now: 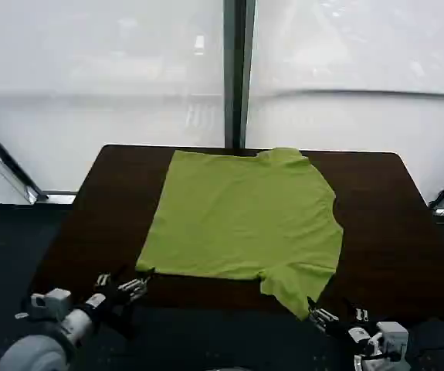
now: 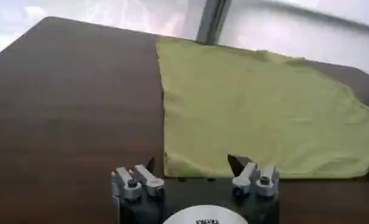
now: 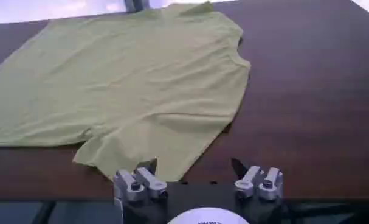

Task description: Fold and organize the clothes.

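The clothes are one lime-green T-shirt [image 1: 245, 216], spread flat on the dark wooden table [image 1: 391, 232]. One sleeve points toward the near right edge. My left gripper [image 1: 125, 284] hovers open just off the shirt's near left corner. In the left wrist view the open left gripper [image 2: 193, 163] frames the hem of the shirt [image 2: 257, 109] with nothing between its fingers. My right gripper [image 1: 337, 315] stands open at the near edge, beside the sleeve tip. In the right wrist view the right gripper [image 3: 195, 165] sits just short of the shirt [image 3: 129, 91].
Bare table [image 2: 68, 109] lies to the left of the shirt, and more table [image 3: 306, 109] to its right. A bright window wall with a dark vertical post [image 1: 235, 73] stands behind the far edge. Dark floor surrounds the table.
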Tool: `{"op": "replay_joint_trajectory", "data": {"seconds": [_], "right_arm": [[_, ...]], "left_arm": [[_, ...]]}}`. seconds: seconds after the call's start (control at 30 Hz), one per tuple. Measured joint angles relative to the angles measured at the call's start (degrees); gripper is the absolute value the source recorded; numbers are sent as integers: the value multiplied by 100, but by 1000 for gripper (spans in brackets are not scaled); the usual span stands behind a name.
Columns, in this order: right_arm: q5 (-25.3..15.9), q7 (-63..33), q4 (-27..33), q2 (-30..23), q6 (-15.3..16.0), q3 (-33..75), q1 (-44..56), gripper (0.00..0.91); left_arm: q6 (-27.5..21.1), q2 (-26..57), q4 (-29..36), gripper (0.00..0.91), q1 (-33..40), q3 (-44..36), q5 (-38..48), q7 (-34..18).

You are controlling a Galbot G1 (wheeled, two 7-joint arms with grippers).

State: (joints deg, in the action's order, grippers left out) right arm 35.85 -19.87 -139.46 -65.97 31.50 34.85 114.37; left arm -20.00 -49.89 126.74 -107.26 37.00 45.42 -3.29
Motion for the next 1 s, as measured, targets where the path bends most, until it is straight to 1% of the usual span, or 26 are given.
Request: {"op": "replay_joint_trajectory", "data": {"seconds": [0.1,0.17,0.2,0.27,0.3,0.33,0.43,0.5,0.53,0.57,0.73,0.77,0.8,0.83,0.87,0.9,0.93,0.97,1.0], "right_arm": [[-78,-29,17,-53,5,-74,-82,878],[-96,-47,33,-75,8,-120,-125,848],[-102,-50,44,-82,8,-140,-140,790],[-107,-50,75,-93,8,-176,-157,731],[-120,-50,87,-100,8,-195,-162,731],[-137,-50,100,-112,9,-216,-165,731],[-178,-42,144,-147,10,-274,-169,731],[-191,-33,179,-174,9,-292,-186,692],[-194,-29,199,-185,7,-296,-201,692],[-197,-26,211,-196,6,-305,-210,673],[-245,-8,275,-264,-3,-377,-237,585],[-249,-3,285,-274,-8,-384,-241,536],[-252,0,294,-279,-10,-385,-244,478],[-254,2,304,-282,-12,-386,-248,449],[-255,3,311,-282,-15,-386,-249,400],[-255,5,318,-282,-17,-385,-252,156],[-255,6,326,-282,-19,-382,-254,59],[-255,7,339,-282,-24,-378,-256,49],[-255,7,350,-278,-26,-375,-257,20]], "left_arm": [[5,-39,-30,878,-8,-16,-44,-21],[13,-82,-65,878,6,-54,-70,-31],[18,-100,-79,858,10,-75,-80,-33],[25,-131,-102,809,20,-104,-88,-33],[27,-143,-113,770,28,-118,-89,-32],[28,-148,-123,761,35,-128,-89,-33],[33,-173,-142,683,54,-152,-93,-31],[41,-176,-150,566,56,-156,-94,-31],[44,-177,-157,536,56,-156,-94,-31],[50,-177,-161,507,56,-156,-94,-30],[82,-189,-192,507,66,-157,-95,-25],[96,-200,-207,497,77,-157,-95,-26],[102,-206,-217,429,87,-158,-98,-26],[109,-210,-224,380,96,-159,-100,-26],[120,-216,-241,322,114,-164,-103,-30],[125,-221,-258,185,130,-164,-105,-32],[128,-223,-271,127,139,-165,-105,-34],[130,-223,-280,117,140,-166,-104,-34],[132,-223,-280,68,139,-167,-103,-35]]}}
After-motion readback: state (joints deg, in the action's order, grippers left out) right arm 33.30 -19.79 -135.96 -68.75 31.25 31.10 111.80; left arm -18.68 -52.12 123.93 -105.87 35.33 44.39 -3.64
